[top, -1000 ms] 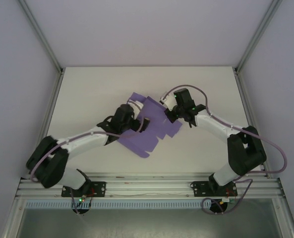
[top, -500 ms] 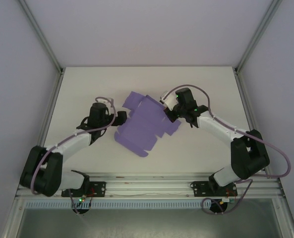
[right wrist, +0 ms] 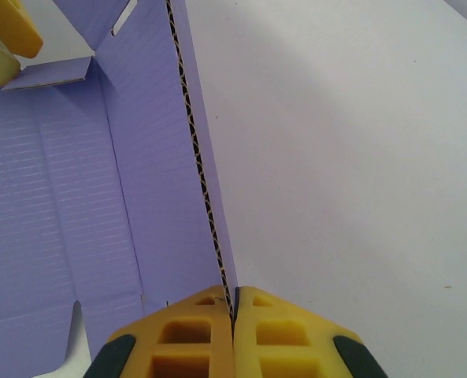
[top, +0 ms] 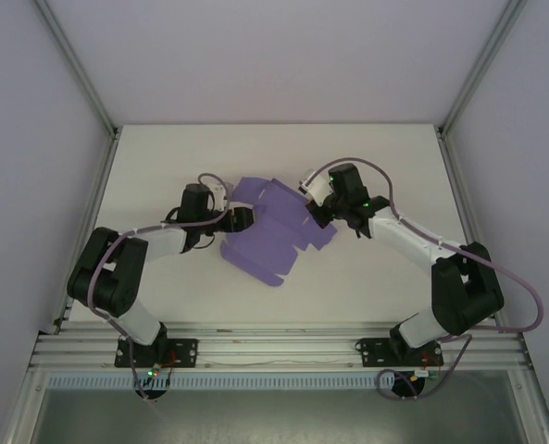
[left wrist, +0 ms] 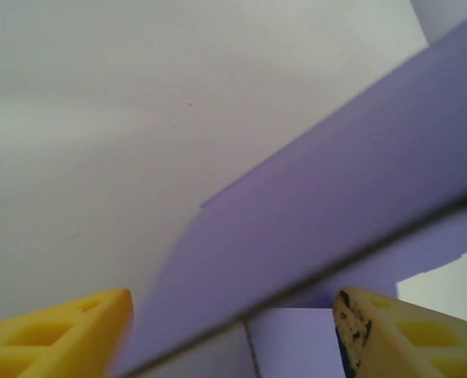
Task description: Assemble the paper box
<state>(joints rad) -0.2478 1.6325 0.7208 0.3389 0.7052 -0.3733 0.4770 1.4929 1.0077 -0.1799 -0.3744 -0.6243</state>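
Top view: your flat, purple, die-cut corrugated-card paper box (top: 272, 236) lies unfolded near the centre of the white table (top: 163, 166), btwn the two arms. Your right end effector (top: 318, 215) is at the sheet's right edge, and your left end effector (top: 242, 219) is at its left edge.

Right wrist cam: the right end effector (right wrist: 233, 303) is clamped on the paper box (right wrist: 60, 197). Its yellow fingers (right wrist: 186, 339) are pressed together w/ the card's fluted edge pinched btwn them. That panel stands up on edge beside the flat part.

Left wrist cam: the left end effector (left wrist: 233, 339) is spread wide, fingers (left wrist: 60, 331) well apart, gripping nothing. A slanted panel of the paper box (left wrist: 335, 197) crosses the gap, w/ the table (left wrist: 99, 118) behind it. Can't tell if the card touches either finger.
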